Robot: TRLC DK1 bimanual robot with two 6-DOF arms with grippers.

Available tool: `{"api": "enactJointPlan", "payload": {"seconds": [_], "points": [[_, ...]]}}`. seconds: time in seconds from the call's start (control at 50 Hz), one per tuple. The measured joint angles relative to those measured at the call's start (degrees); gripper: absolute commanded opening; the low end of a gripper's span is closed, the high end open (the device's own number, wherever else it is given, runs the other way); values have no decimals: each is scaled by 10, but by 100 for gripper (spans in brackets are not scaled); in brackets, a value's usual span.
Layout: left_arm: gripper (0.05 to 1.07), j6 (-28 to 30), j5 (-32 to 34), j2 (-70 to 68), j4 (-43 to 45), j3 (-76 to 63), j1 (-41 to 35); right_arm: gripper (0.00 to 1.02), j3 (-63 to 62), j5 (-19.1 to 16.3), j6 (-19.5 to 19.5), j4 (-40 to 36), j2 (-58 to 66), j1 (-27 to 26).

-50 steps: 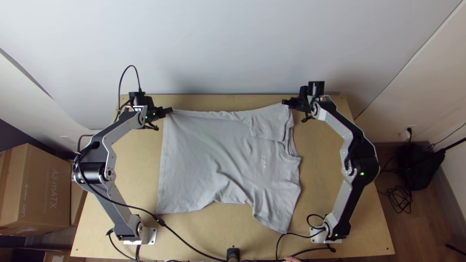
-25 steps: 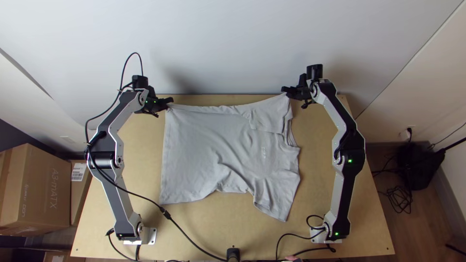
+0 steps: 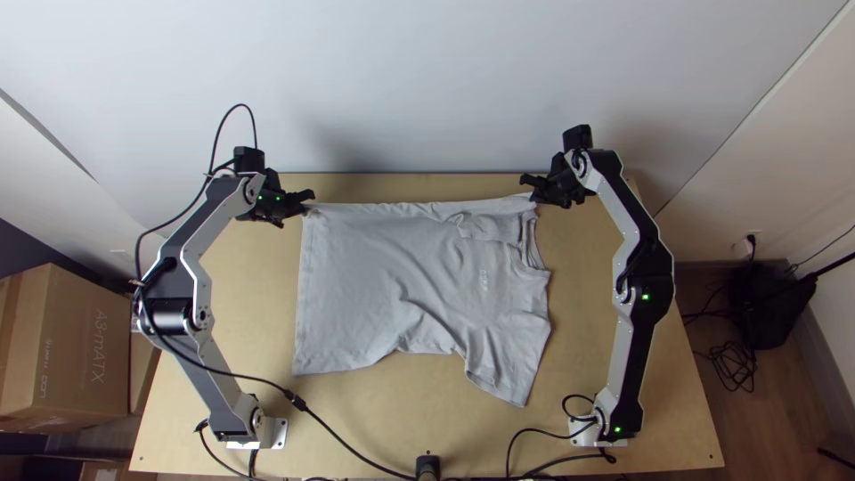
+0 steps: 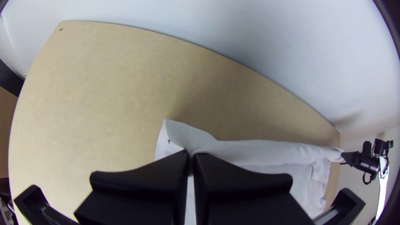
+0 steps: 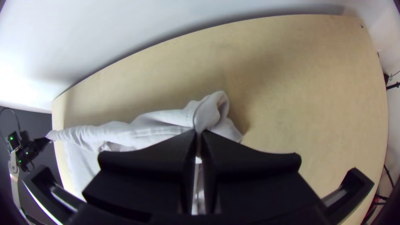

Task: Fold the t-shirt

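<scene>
Top view: left hand [image 3: 307,202] and right hand [image 3: 530,189] pinch the t-shirt [image 3: 383,285] by its far edge, tabletop [image 3: 410,186] showing beyond.

T-shirt [image 3: 356,276] print [image 3: 484,280] too small to read.

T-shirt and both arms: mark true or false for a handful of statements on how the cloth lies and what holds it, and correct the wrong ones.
1. The left end effector is shut on the t-shirt at its hem end. True.
2. The right end effector stands open, clear of the cloth. False: it is shut on the cloth at the collar end of the far edge.
3. The collar lies toward the right arm. True.
4. The t-shirt is bunched into a ball. False: it is mostly spread out, with some creases.
5. The t-shirt's far edge runs from one end effector to the other. True.
</scene>
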Motion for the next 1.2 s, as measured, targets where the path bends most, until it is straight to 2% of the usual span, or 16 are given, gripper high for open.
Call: {"api": "enactJointPlan", "payload": {"seconds": [0.4, 0.78, 0.8, 0.82, 0.84, 0.9, 0.92, 0.94, 0.96, 0.98, 1.2], "points": [[8, 28, 2, -92, -8, -137, 0, 2, -130, -2, -8, 3, -104, 1], [8, 36, 2, -127, 52, -242, 0, 2, -295, -2, -11, 77, -169, 7], [10, 36, -2, -130, 58, -248, 0, 5, -303, -2, -12, 82, -170, 7], [18, 38, -4, -131, 65, -254, 0, 14, -311, -2, -12, 89, -171, 7], [30, 38, -5, -133, 69, -257, 0, 27, -317, -2, -12, 95, -172, 8], [64, 45, -9, -137, 73, -264, 0, 79, -339, -2, -13, 109, -175, 8], [75, 47, -10, -138, 74, -265, 0, 90, -343, -2, -13, 111, -176, 8], [87, 48, -12, -141, 75, -268, 0, 94, -349, -2, -13, 111, -177, 8], [101, 49, -14, -144, 75, -270, 0, 96, -354, -1, -13, 112, -178, 8], [103, 49, -16, -148, 74, -273, 0, 97, -358, 1, -13, 113, -179, 7], [103, 64, -15, -192, 70, -287, 16, 98, -416, 3, -13, 114, -264, -9]]}}
